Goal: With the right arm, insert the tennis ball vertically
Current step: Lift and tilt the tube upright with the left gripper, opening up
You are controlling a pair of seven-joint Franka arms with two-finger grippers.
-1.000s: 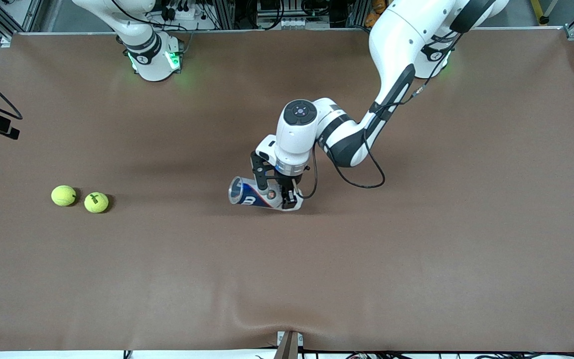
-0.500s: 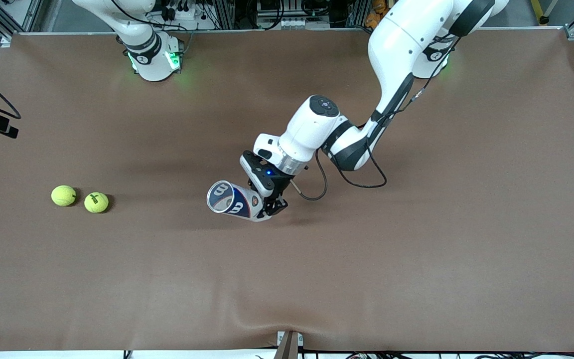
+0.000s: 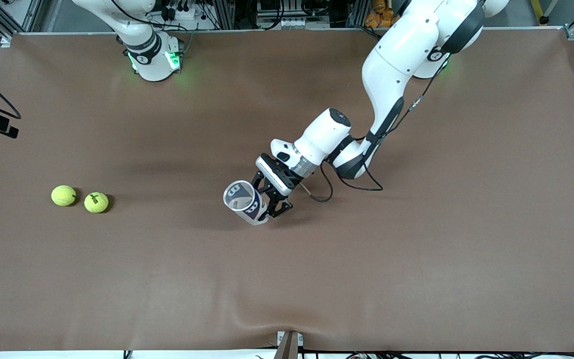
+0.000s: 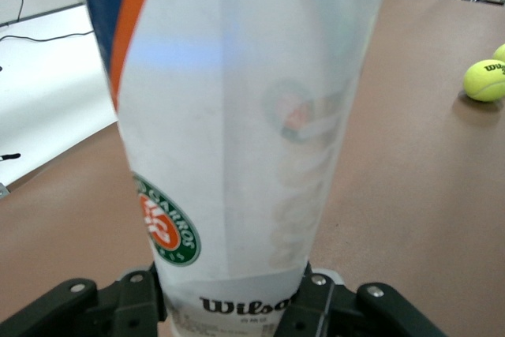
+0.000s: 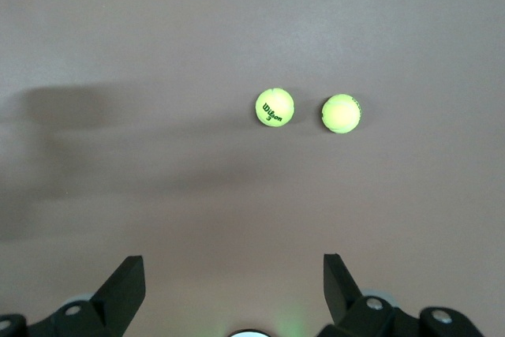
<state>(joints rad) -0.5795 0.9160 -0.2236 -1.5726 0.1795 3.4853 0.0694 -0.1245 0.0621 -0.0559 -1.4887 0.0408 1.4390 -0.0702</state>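
Two balls and a held can on the table

Two balls [image 3: 64, 195] [image 3: 96, 202] lay just beside each other toward the right arm's end of the table [image 3: 416, 259]; the can [image 3: 245, 203] stood tilted near the middle, well apart from them, in the left gripper [image 3: 273, 209].

Lighting: even, bright overhead; soft shadows on the matte brown worktop [image 3: 416, 259]. Left wrist view: clear plastic printed tube [image 4: 237, 132] blurred, close.

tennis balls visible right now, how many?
2. Both lie side by side on the table toward the right arm's end: one tennis ball at the outside, the other slightly nearer the front camera. The can in the left gripper shows none inside.
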